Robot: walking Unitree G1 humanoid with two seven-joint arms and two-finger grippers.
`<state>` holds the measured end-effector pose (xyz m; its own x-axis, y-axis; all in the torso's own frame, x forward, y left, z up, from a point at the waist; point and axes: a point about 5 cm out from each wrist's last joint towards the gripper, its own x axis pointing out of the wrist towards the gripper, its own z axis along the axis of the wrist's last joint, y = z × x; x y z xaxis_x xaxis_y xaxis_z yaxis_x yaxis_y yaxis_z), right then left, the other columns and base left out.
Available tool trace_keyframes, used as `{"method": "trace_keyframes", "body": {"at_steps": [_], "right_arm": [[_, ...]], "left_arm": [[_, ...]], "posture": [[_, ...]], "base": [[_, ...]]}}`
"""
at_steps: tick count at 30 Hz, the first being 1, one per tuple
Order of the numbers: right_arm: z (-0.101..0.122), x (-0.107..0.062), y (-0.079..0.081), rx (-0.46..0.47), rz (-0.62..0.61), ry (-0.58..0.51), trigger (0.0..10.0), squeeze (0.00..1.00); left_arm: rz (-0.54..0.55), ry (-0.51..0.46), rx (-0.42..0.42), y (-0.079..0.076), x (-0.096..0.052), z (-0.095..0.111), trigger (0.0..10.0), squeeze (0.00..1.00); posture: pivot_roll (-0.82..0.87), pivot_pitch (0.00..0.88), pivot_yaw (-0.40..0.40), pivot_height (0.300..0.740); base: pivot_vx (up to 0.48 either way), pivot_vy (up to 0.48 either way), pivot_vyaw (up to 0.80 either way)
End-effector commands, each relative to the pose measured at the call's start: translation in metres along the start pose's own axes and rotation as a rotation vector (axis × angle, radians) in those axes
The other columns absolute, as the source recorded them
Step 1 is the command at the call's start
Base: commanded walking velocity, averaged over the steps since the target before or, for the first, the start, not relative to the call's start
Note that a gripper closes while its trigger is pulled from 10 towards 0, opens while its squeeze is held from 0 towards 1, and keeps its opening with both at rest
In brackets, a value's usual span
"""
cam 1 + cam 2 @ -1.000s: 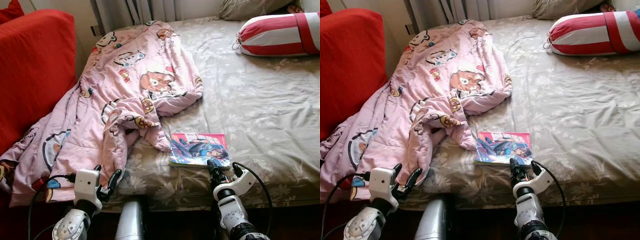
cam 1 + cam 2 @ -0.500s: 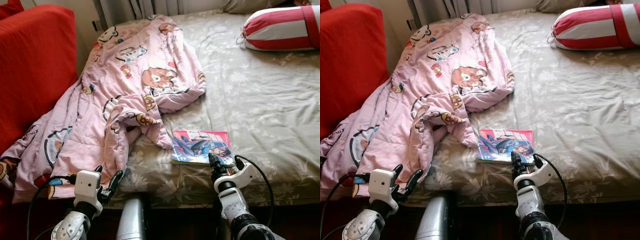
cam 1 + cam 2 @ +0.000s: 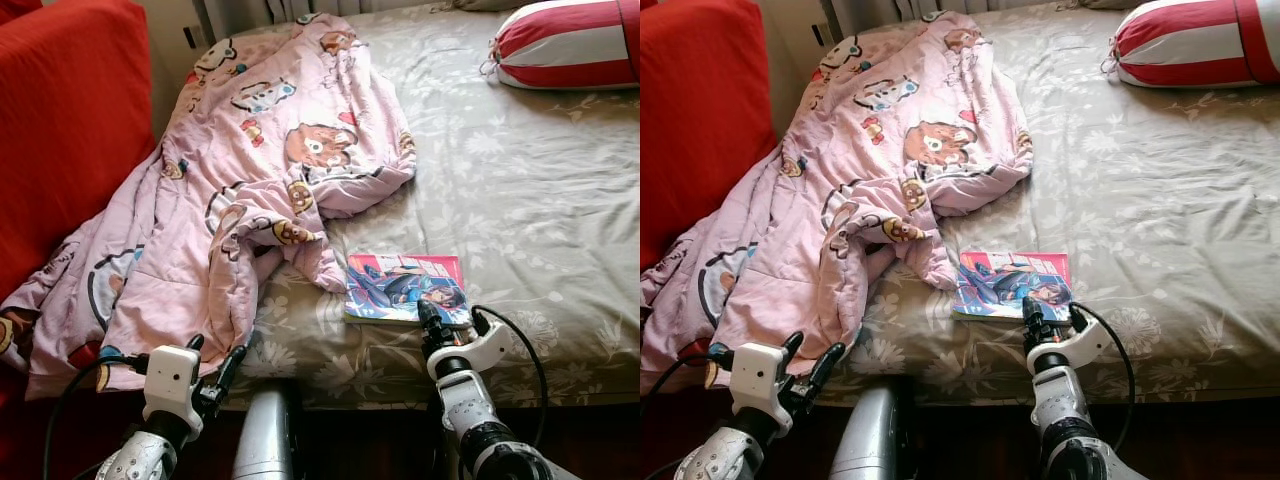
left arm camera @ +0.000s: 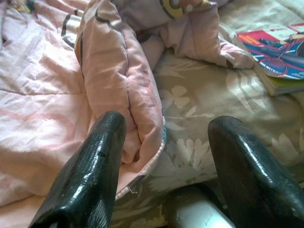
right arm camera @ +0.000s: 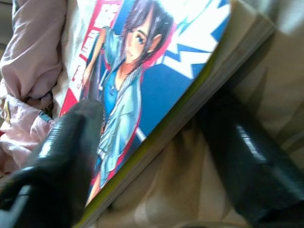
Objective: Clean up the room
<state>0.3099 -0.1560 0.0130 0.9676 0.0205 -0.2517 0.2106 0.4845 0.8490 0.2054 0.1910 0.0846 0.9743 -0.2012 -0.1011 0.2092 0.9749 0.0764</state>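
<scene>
Two silver robot arms reach up from the lower edge of the head view. The left gripper [image 3: 213, 363] sits low on the left, its white wrist block trailing a black cable, its two long black fingers [image 4: 90, 166] spread apart and holding nothing. The right gripper [image 3: 440, 320] reaches further forward on the right, a black cable looping beside its wrist, its fingers [image 5: 61, 156] parted.

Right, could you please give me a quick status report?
Right gripper open, fingers straddling the comic book's near edge. Left gripper open, idle by the pink quilt. Quilt corner touches the book's left side.
</scene>
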Motion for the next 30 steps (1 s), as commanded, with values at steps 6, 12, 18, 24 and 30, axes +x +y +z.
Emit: {"method": "trace_keyframes", "body": {"at_steps": [6, 12, 18, 24, 30], "right_arm": [[-0.002, 0.005, 0.011, 0.044, 0.037, 0.016, 0.0, 0.00], [0.001, 0.007, 0.013, 0.039, 0.047, 0.010, 0.0, 0.00], [0.001, 0.005, 0.009, 0.038, 0.040, 0.010, 0.0, 0.00], [0.000, 0.000, -0.001, 0.026, -0.005, -0.004, 0.0, 0.00], [0.009, -0.005, -0.010, -0.050, -0.058, -0.077, 0.0, 0.00]], "left_arm": [[0.002, 0.022, 0.019, -0.001, -0.005, 0.001, 10.0, 0.00], [0.005, 0.028, 0.017, -0.002, -0.005, 0.001, 10.0, 0.00], [0.006, 0.024, 0.015, -0.001, 0.001, 0.001, 10.0, 0.00], [0.006, 0.019, 0.014, -0.001, 0.008, 0.000, 10.0, 0.00], [0.022, 0.003, 0.014, 0.003, 0.019, 0.000, 10.0, 0.00]], "posture": [[0.31, 0.184, 0.141, 0.538], [0.31, 0.181, 0.137, 0.538], [0.30, 0.165, 0.133, 0.538], [0.29, 0.140, 0.127, 0.538], [0.26, 0.104, 0.116, 0.538]], "base": [[0.000, 0.000, 0.00], [0.000, 0.000, 0.00], [0.000, 0.000, 0.00], [0.000, 0.000, 0.00], [0.000, 0.000, 0.00]]}}
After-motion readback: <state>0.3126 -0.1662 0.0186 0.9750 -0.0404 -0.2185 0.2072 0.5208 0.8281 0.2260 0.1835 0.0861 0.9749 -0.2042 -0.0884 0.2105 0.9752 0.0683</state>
